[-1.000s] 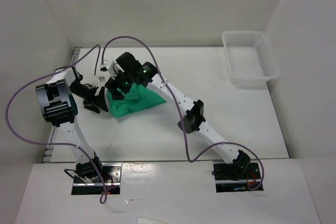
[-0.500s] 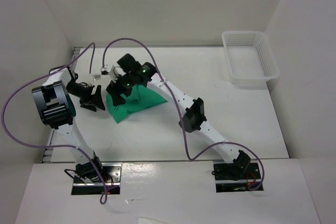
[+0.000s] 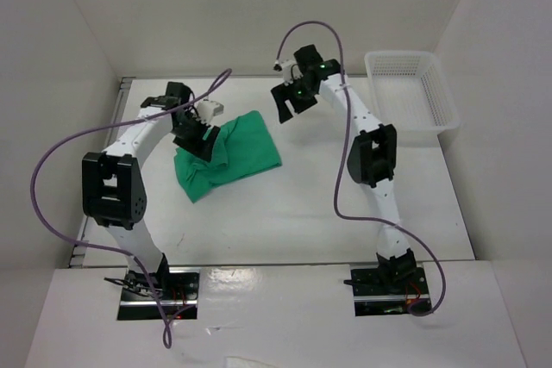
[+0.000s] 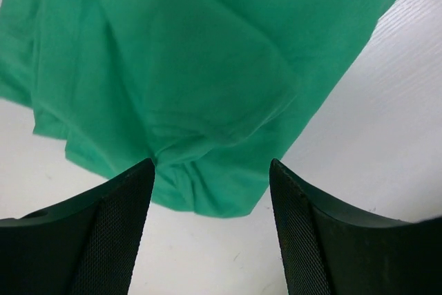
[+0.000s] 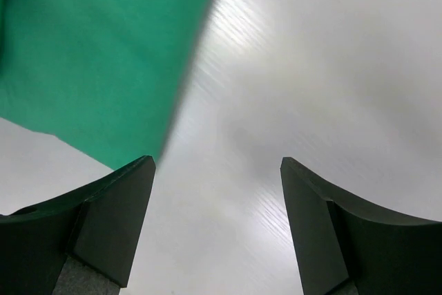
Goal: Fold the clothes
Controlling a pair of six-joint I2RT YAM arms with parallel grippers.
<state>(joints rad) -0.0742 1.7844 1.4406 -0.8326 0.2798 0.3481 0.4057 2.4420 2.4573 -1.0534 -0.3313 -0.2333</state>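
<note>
Top external, 1 green T-shirt [image 3: 244, 148], 1 basket [image 3: 414, 130], 2 pairs of jaws open

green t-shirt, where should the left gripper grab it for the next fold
Probably the bunched corner of the green t-shirt, from straight above with the open left gripper: the fabric puckers into a ridge right under it, while the rest lies flat.

The green T-shirt [image 3: 240, 151] lies bunched on the worktop [image 3: 285, 213], left of the middle. The left pincer [image 3: 197, 137] hangs over its left edge. The right pincer [image 3: 288, 106] hovers off its far right corner, apart from it. A white mesh basket [image 3: 448, 115] sits far right.
</note>
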